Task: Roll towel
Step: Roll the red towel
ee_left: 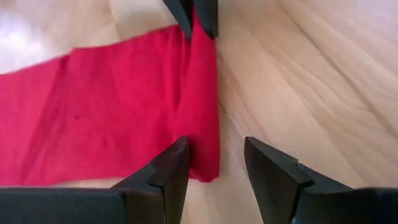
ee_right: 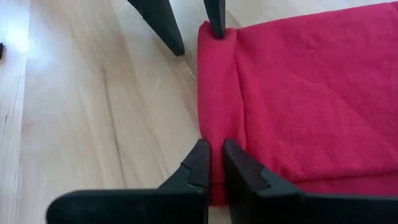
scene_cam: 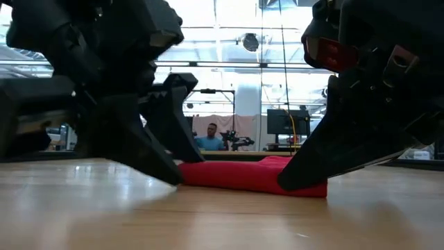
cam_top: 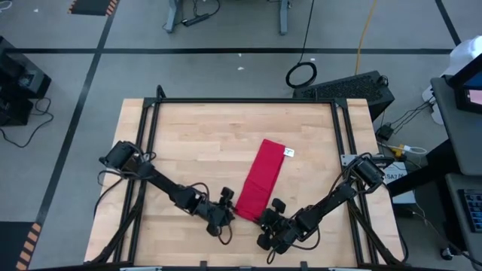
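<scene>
While both grippers worked the near end of the towel [cam_top: 260, 179], it lay folded into a long strip on the table [cam_top: 196, 143], running from about 6 o'clock up toward 1 o'clock, white tag [cam_top: 288, 152] at the far end. Right gripper [ee_right: 213, 163] sat at one near corner, fingers almost closed, pinching the hem. Left gripper [ee_left: 215, 163] sat at the other near corner, fingers moderately apart, one finger [ee_left: 173, 167] on the cloth, the other on bare wood, gripping nothing. Roll looked barely started. Judgement: the left should close on its corner before any turn, then both lift level and curl the hem toward 12 o'clock together, or the roll skews.
</scene>
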You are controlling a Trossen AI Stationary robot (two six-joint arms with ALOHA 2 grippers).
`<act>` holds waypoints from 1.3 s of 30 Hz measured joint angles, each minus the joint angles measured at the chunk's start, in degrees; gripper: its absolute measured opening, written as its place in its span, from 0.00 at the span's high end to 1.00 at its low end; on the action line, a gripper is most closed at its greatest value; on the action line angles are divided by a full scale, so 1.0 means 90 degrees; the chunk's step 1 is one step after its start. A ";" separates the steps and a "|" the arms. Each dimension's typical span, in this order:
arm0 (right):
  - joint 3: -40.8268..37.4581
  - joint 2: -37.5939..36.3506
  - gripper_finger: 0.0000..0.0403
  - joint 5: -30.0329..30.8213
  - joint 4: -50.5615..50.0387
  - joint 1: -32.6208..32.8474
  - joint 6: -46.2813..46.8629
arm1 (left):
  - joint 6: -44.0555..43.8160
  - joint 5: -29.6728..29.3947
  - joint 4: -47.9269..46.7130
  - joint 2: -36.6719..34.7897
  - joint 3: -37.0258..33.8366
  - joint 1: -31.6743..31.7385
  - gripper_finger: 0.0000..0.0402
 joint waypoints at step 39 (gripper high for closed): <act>-0.0029 -0.0543 0.62 0.0658 0.0356 0.0542 -0.2806 | -0.3674 0.4448 -0.0155 0.0113 0.0000 0.1690 0.95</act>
